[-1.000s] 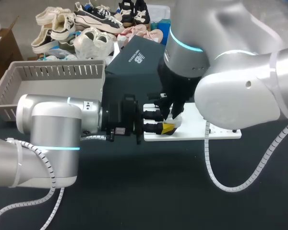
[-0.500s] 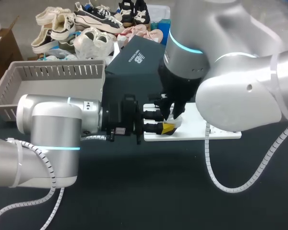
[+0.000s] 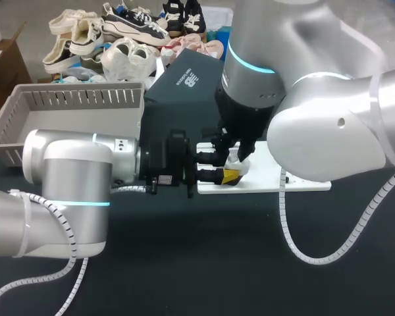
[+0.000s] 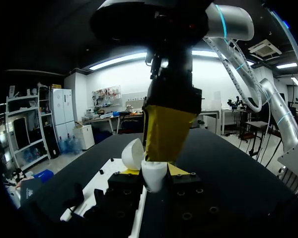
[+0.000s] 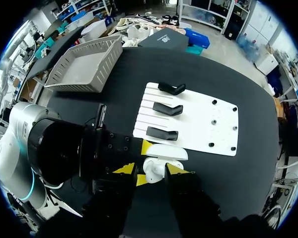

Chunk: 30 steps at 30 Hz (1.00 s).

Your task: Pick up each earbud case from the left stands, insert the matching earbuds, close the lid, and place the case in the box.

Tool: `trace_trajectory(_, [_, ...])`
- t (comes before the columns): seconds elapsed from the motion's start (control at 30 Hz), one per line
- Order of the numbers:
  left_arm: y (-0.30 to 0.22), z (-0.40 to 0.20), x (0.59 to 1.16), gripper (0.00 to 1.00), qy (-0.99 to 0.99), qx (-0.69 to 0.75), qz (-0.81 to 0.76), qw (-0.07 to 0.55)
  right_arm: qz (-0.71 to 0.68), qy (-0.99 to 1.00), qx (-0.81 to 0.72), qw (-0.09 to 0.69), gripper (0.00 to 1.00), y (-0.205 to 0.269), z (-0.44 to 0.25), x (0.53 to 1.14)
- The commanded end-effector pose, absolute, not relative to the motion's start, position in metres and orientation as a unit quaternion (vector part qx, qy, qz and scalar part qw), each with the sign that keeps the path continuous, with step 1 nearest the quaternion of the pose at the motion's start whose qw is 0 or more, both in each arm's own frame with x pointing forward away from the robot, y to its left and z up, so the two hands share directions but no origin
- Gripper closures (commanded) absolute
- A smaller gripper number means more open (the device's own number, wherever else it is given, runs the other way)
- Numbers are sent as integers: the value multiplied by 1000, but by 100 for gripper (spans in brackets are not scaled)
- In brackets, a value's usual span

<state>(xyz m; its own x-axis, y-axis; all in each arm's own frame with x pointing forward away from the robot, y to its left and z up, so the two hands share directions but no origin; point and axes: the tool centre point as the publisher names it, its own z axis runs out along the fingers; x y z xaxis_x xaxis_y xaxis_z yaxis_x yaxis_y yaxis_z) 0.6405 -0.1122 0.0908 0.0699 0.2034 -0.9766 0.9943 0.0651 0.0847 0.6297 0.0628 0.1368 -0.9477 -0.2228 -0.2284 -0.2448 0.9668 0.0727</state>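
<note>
The white earbud case point(image 5: 158, 164) has its lid point(image 5: 165, 151) tipped open. It is held over the near left corner of the white board point(image 5: 213, 124), just beside the nearest of the three black stands point(image 5: 167, 108). The left gripper point(image 4: 155, 171) comes in from the left and clamps the case body between its yellow tips, one on each side. The right gripper point(image 3: 235, 157) hangs straight down from above, right at the case's open mouth. Whether it is wide, narrow or holding something cannot be told. The gray slatted box point(image 3: 72, 99) stands well apart at the far left of the table.
</note>
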Motion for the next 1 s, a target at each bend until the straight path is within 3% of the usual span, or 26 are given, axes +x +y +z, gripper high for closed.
trace_trajectory(0.03, [-113,90,639,100,547,547,-407,486,49,985,-117,115,63,61,138,625])
trace_trajectory(0.63, [-113,90,639,100,547,547,-407,486,47,984,-107,133,50,48,154,613])
trace_trajectory(1.0, [-113,90,639,100,547,547,-407,486,33,986,-95,134,27,27,154,600])
